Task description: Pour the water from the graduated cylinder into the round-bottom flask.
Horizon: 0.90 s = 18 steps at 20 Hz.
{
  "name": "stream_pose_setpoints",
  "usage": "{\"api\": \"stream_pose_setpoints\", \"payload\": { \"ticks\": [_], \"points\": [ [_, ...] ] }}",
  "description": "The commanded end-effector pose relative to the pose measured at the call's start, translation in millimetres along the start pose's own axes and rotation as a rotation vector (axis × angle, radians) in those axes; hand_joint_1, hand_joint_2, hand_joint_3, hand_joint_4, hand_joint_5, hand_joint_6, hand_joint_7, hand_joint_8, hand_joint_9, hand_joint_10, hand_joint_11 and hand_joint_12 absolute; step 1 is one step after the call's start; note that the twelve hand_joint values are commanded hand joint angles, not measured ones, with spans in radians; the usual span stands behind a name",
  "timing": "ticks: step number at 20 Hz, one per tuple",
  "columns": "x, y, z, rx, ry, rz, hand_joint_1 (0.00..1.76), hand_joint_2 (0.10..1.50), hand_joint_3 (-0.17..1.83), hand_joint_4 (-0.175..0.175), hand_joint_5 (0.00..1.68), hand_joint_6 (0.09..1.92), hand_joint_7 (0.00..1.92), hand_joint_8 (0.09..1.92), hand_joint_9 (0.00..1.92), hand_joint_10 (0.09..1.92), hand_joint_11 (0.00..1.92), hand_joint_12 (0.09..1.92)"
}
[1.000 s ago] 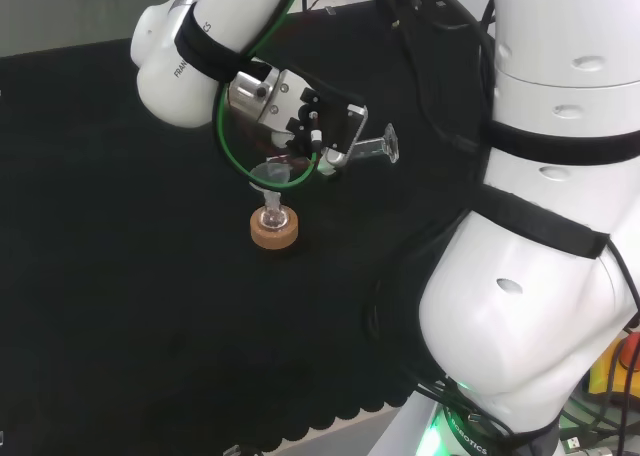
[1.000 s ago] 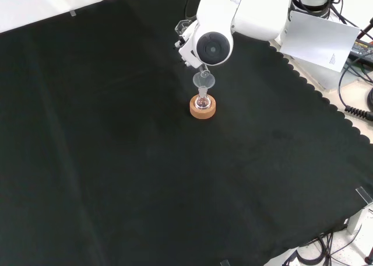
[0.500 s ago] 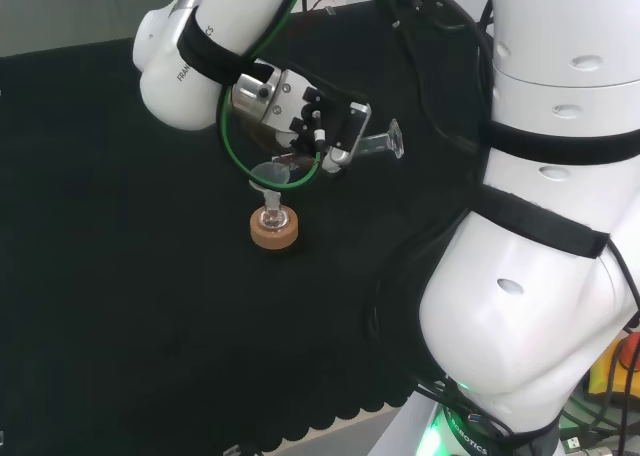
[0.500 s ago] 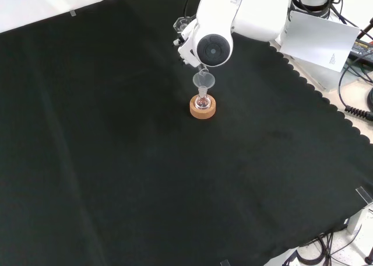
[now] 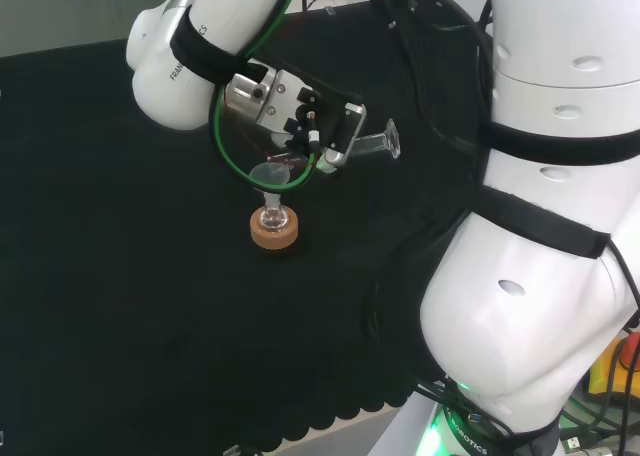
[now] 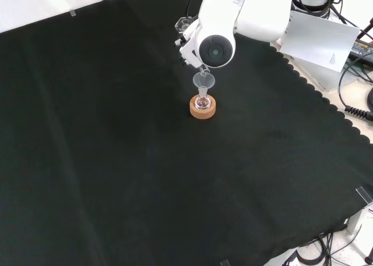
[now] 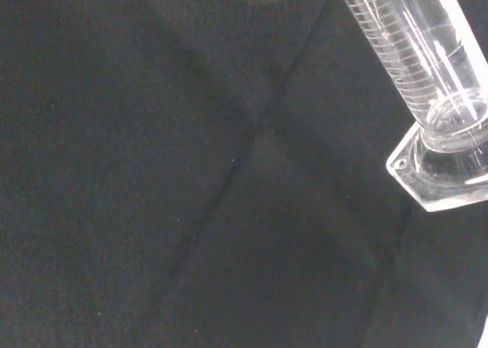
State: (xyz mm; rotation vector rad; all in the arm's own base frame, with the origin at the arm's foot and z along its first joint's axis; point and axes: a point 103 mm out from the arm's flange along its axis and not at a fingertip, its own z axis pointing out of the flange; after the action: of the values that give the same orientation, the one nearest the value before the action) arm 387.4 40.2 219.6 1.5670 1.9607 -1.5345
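In the head view the hand (image 5: 300, 116) has its fingers (image 5: 345, 131) wrapped around the graduated cylinder (image 5: 370, 144), tipped almost level above a funnel (image 5: 272, 176) in the round-bottom flask (image 5: 273, 219). The flask sits on a cork ring (image 5: 273, 234).

In the front view the flask stands mid-counter (image 6: 116, 161) below the arm.

In the wrist view the cylinder's ruled tube and foot hang well above the black cloth.

A black cloth (image 6: 116, 161) covers the surface, lying mostly flat with faint creases, and its scalloped edge runs along the right side in the front view. Beyond that edge, at the surface's upper right corner, lie a white sheet of paper (image 6: 319, 41) and a coiled black cable (image 6: 356, 111).
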Motion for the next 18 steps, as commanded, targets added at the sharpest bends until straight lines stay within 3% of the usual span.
{"api": "stream_pose_setpoints", "payload": {
  "ticks": [1, 11, 18],
  "points": [
    [-1, -1, 1, -0.004, 0.000, 0.001, 1.27, 1.10, 0.00, -0.175, 0.98, 0.98, 1.03, 0.97, 1.43, 0.09, 1.06, 0.86],
    [-9, -6, 10, -0.035, 0.105, -0.032, 1.27, 1.10, 0.00, -0.175, 0.98, 0.98, 1.03, 0.97, 1.43, 0.09, 1.06, 0.86],
    [-24, -13, 15, -0.081, 0.284, -0.055, 1.27, 1.10, 0.00, -0.175, 0.98, 0.98, 1.02, 0.97, 1.43, 0.09, 1.05, 0.86]
  ]
}}
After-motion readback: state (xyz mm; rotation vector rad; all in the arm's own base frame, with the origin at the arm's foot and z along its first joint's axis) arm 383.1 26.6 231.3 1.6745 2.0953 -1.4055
